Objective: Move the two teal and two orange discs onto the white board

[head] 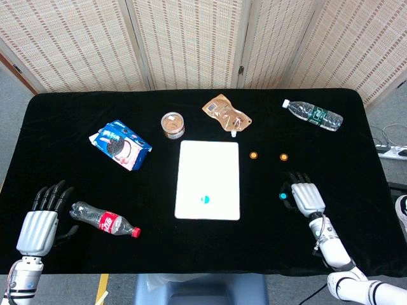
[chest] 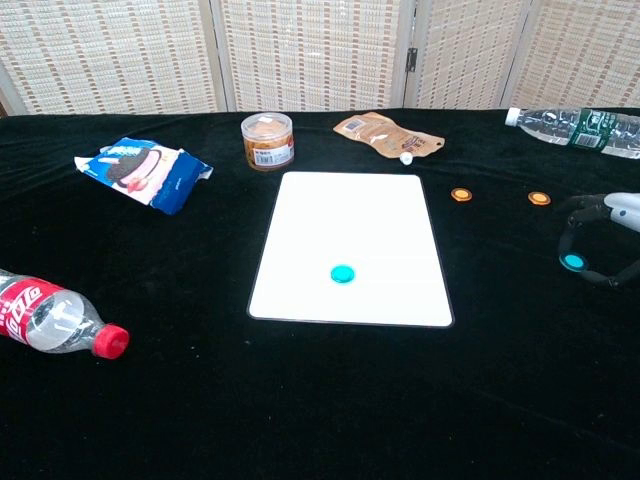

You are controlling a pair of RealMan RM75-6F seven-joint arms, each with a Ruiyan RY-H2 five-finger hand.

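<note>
The white board (head: 208, 171) (chest: 350, 220) lies mid-table with one teal disc (head: 205, 199) (chest: 343, 273) on its near part. Two orange discs (head: 254, 155) (head: 283, 156) sit on the black cloth to the board's right, also seen in the chest view (chest: 461, 194) (chest: 539, 198). My right hand (head: 305, 196) (chest: 618, 212) pinches the second teal disc (head: 283, 196) (chest: 573, 263) between thumb and a finger, right of the board and just off the cloth. At the near left corner my left hand (head: 41, 219) hovers with fingers spread, holding nothing.
A cola bottle (head: 105, 220) (chest: 50, 318) lies beside my left hand. A cookie packet (head: 121, 145), a jar (head: 172, 124) and a brown pouch (head: 226, 114) lie behind the board. A water bottle (head: 313, 114) lies at the far right.
</note>
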